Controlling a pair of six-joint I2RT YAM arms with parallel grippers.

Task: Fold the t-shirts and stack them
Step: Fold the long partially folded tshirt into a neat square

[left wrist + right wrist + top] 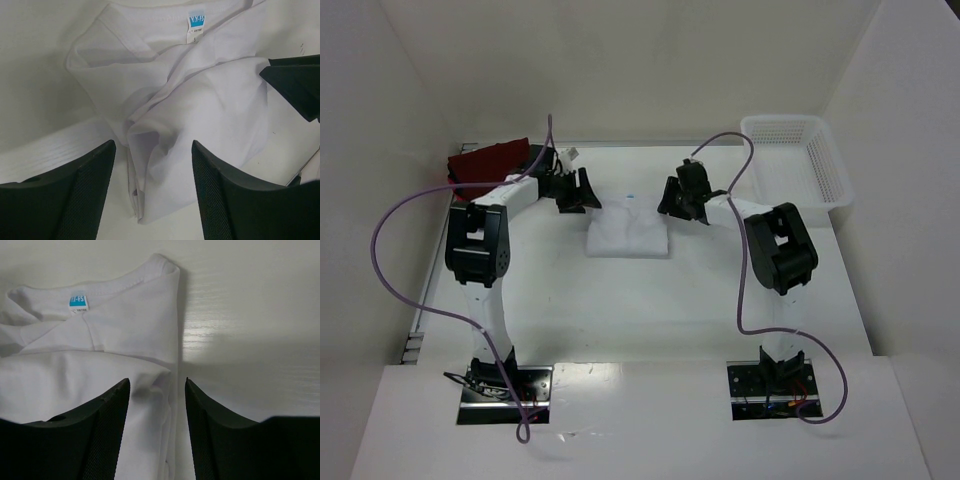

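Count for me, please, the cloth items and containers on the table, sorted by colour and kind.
White t-shirt: 1
Dark red cloth pile: 1 (shirts inside it cannot be counted)
White mesh basket: 1
Total: 3

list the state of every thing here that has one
white t-shirt: folded, rumpled, lying flat, neck label facing up
dark red t-shirts: folded, piled at the far left corner
white mesh basket: upright, nothing seen inside
left gripper: open, over the white t-shirt
right gripper: open, over the white t-shirt's right edge
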